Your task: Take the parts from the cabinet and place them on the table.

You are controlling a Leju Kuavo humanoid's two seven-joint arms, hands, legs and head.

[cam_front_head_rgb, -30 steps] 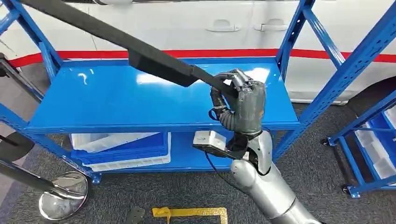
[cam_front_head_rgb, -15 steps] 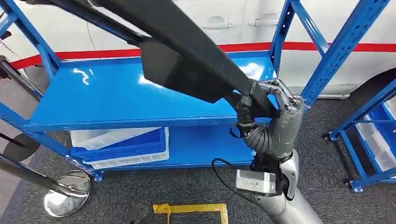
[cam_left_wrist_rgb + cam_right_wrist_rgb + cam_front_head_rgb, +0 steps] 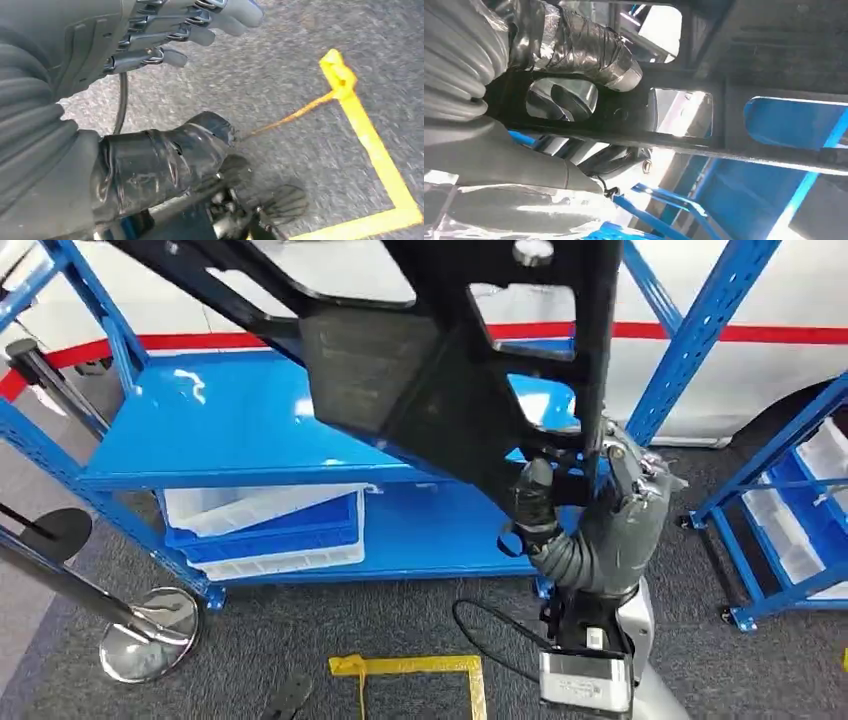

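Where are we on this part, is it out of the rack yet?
Mostly out. Done: the right hand grips the black part and holds it raised above the blue shelf, clear of the surface. In hand: carrying it; the left hand hangs empty above the floor. Left: placing it on the table, which isn't in view.

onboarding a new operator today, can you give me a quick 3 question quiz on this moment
1. True or false: the right hand grips the large black part.
2. Where is the black part now? A) flat on the top shelf B) lifted above the shelf, tilted C) on the floor
3. What lies on the lower shelf of the blue rack, at its left end?

Key: 1. True. 2. B. 3. White and blue bins. The left hand hangs over the grey carpet, near yellow tape, holding nothing.
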